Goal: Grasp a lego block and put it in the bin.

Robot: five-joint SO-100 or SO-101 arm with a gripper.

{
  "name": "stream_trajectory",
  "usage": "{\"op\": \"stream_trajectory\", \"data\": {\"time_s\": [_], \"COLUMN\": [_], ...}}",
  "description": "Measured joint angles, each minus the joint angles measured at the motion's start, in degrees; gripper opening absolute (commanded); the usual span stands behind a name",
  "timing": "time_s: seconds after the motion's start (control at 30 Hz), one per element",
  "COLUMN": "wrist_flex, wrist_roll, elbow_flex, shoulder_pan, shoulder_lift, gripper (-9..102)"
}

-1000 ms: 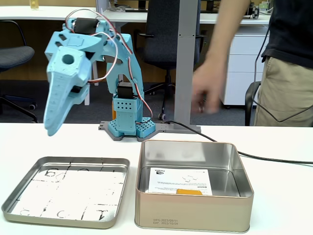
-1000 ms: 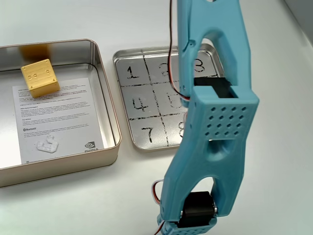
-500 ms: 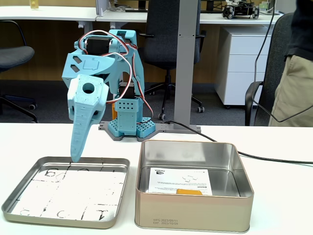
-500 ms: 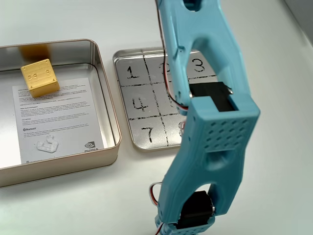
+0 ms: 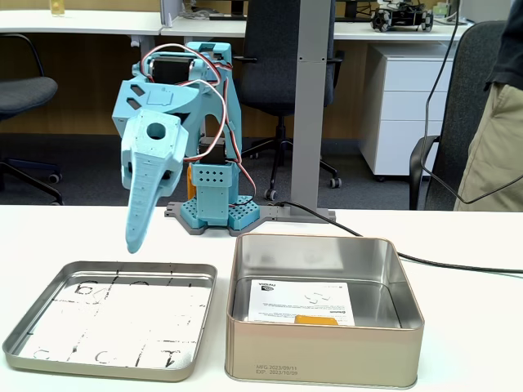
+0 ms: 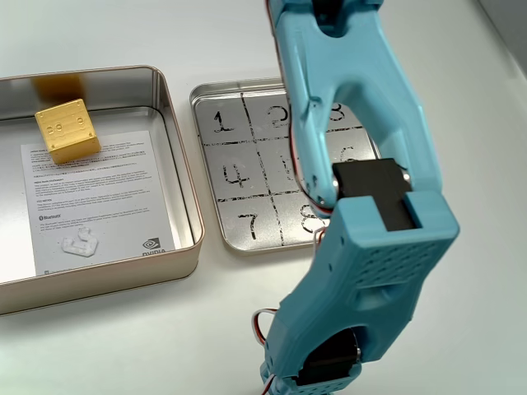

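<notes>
The mustard-yellow lego block [image 6: 67,130] lies in a far corner of the bin [image 6: 115,276], partly on the white paper label. From the front, the lego block [image 5: 315,320] shows as a thin yellow strip inside the bin [image 5: 319,355]. My blue gripper [image 5: 133,243] points down, hanging above the far edge of the shallow tray, well left of the bin. Its jaws look closed together with nothing between them. In the fixed view from above, the blue arm [image 6: 354,189] crosses over the tray.
A shallow silver tray [image 5: 33,314] with black scribbled numbers sits left of the bin; from above the tray [image 6: 239,197] lies right of it. A black cable [image 5: 458,265] runs across the table. A person [image 5: 498,131] stands at the right edge.
The gripper swung right from far left and dropped toward the tray's far edge, then rose slightly. The person's hand near the arm's base withdrew to the right.
</notes>
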Motion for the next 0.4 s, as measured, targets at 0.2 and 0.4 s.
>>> {"op": "stream_trajectory", "data": {"time_s": [0.2,0.4], "wrist_flex": [0.0,0.0], "wrist_roll": [0.0,0.0], "elbow_flex": [0.1,0.1], "shoulder_pan": [-0.4,-0.4], "shoulder_lift": [0.9,0.9], "gripper": [0,0]}}
